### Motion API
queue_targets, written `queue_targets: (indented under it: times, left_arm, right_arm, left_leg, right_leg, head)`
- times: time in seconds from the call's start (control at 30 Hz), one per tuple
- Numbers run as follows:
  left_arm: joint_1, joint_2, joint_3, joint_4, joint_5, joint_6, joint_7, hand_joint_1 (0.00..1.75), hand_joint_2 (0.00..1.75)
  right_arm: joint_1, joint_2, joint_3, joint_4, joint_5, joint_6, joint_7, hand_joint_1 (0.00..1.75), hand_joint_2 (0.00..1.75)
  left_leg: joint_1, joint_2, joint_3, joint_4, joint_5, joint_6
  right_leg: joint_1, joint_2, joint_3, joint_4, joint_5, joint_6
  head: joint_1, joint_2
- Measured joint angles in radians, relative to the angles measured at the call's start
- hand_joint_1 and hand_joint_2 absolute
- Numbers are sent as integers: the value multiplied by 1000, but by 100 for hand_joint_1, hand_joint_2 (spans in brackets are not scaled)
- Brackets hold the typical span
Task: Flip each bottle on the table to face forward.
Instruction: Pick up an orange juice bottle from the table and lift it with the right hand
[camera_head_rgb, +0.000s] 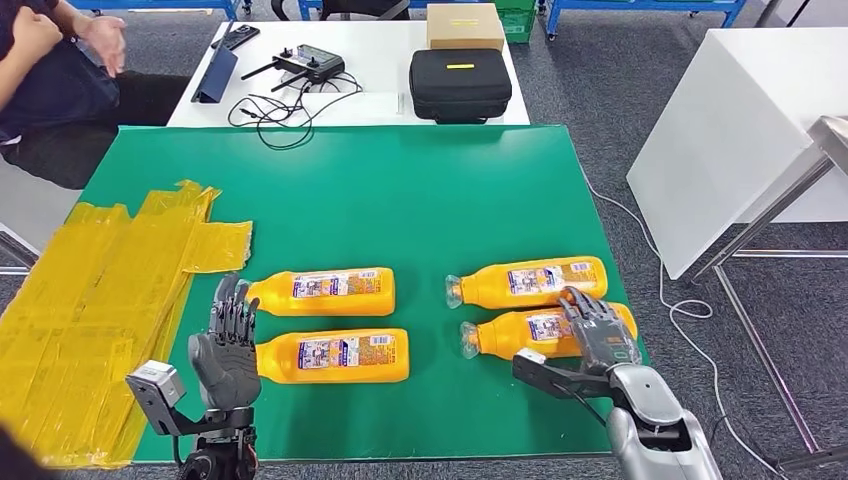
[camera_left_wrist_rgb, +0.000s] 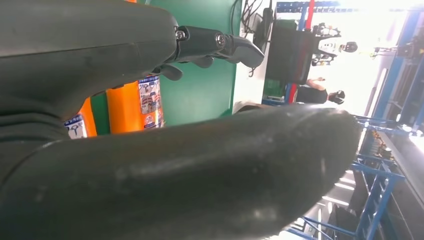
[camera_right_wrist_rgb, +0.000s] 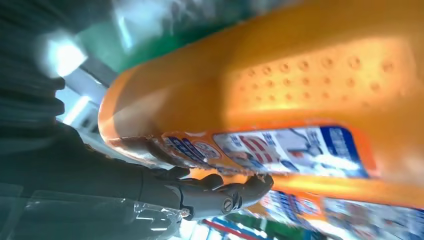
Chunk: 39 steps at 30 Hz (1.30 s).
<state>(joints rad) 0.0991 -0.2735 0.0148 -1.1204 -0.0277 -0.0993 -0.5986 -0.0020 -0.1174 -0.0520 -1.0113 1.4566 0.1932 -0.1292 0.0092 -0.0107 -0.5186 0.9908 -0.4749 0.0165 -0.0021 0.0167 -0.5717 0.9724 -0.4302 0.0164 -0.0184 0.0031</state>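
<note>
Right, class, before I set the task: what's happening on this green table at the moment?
A humanoid robot is working on four orange bottles lying on their sides on the green table. Its right robot hand is wrapped over the near right bottle, beside the far right bottle. Its left robot hand is raised, fingers spread, next to the caps of the near left bottle and far left bottle, holding nothing. Crumpled yellow plastic sheeting covers the table's left edge.
</note>
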Motion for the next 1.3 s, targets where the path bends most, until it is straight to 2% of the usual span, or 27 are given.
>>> queue_targets:
  times: [0.27, 0.5, 0.63, 0.67, 0.93, 1.3]
  left_arm:
    - [-1, 7, -25, 18, 12, 3, 0, 0, 0]
    - [-3, 8, -32, 18, 18, 3, 0, 0, 0]
    - [-6, 8, -39, 20, 18, 1, 5, 0, 0]
    - [-10, 8, -42, 23, 18, -1, 8, 0, 0]
    - [-53, 7, -68, 75, 4, -3, 5, 0, 0]
    - [-78, 7, -76, 117, 4, -1, -2, 0, 0]
  right_arm:
    - [143, 37, -106, -208, 56, 89, -2, 0, 175]
    - [196, 64, -171, -277, 75, 112, -6, 4, 175]
    - [203, 82, -200, -286, 83, 126, -20, 169, 175]
    - [205, 91, -213, -286, 85, 131, -29, 175, 175]
    - [203, 134, -310, -271, 86, 131, -89, 175, 175]
    - [172, 142, -345, -216, 87, 114, -93, 175, 175]
  left_leg:
    - [0, 0, -4, 0, -1, 2]
    - [0, 1, -6, 0, -1, 2]
    - [0, 1, -5, 0, -1, 2]
    - [0, 0, -5, 0, -1, 2]
    - [0, 1, -5, 0, -1, 2]
    - [0, 1, -3, 0, -1, 2]
  right_leg:
    - [0, 0, -3, -1, 0, 0]
    - [0, 0, -4, 0, 0, 0]
    - [0, 0, -5, 0, 0, 0]
    - [0, 0, -5, 0, 0, 0]
    - [0, 0, -5, -1, 0, 0]
    - [0, 0, -2, -2, 0, 0]
  head:
    - [0, 0]
    - [0, 0]
    - [0, 0]
    - [0, 0]
    - [0, 0]
    - [0, 0]
